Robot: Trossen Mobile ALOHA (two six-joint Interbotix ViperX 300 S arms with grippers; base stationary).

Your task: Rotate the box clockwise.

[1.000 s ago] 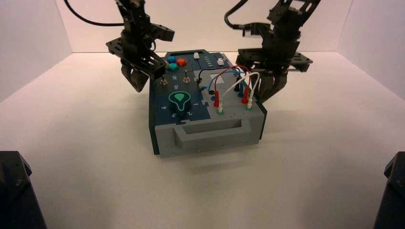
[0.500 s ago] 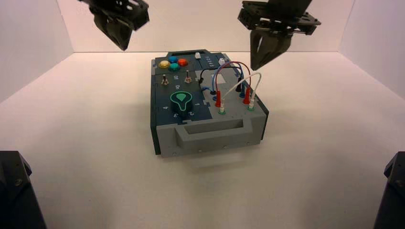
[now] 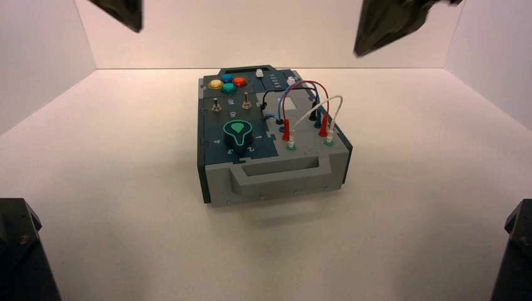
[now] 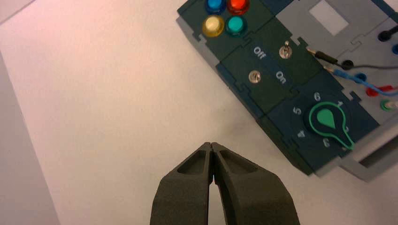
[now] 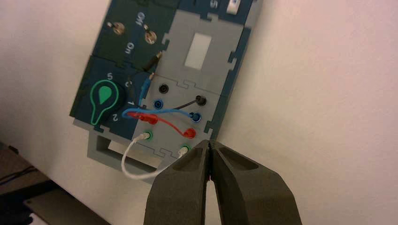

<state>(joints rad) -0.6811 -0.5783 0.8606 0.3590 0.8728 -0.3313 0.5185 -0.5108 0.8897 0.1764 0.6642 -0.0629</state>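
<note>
The dark-teal and grey box [image 3: 270, 144] stands on the white table with one grey end handle [image 3: 279, 177] facing me. It bears four coloured round buttons [image 3: 228, 83], two toggle switches [image 4: 270, 63], a green dial [image 3: 236, 133] and looping plug wires [image 3: 307, 106]. My left gripper [image 3: 122, 12] hangs high above the table at the far left, shut and empty; in its wrist view [image 4: 211, 145] it is well clear of the box. My right gripper [image 3: 386, 28] hangs high at the far right, shut and empty; in its wrist view [image 5: 209, 143] it is above the box's wire corner.
White walls close the table at the back and both sides. Dark arm bases stand at the front left [image 3: 22, 251] and front right [image 3: 514, 251] corners. White table surface [image 3: 125, 188] lies all round the box.
Both grippers have risen from beside the box's long sides to high above it, moving apart toward the upper corners. The box has stayed in place.
</note>
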